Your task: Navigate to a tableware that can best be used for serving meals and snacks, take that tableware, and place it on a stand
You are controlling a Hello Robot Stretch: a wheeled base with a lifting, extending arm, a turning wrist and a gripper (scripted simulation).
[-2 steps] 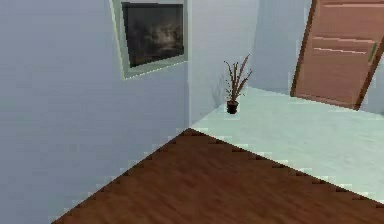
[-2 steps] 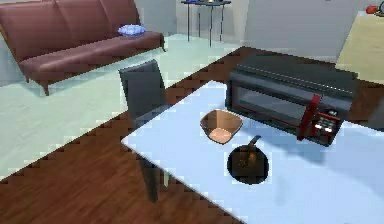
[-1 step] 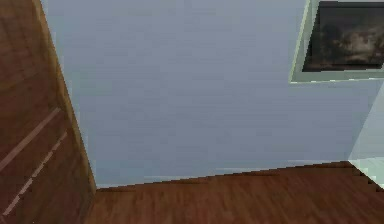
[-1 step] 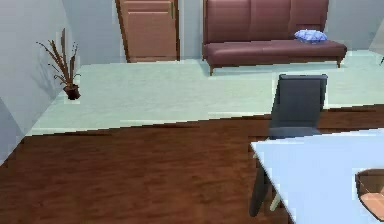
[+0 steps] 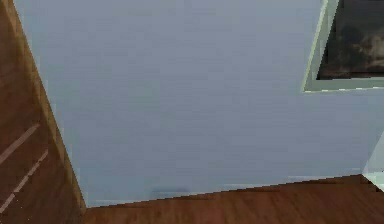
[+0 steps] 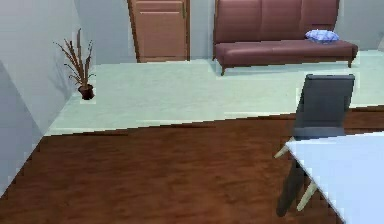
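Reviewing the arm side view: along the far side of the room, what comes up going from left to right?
potted plant → wooden door → dark red sofa → blue cushion toward the sofa's right end

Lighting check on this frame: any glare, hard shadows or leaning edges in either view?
Forward view: pale wall evenly lit, no glare; the edge of the wooden panel leans only in the picture. Arm side view: flat, even light, no glare on the white table or the pale rug.

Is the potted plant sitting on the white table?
No, the potted plant stands down by the wall, well apart from the white table.
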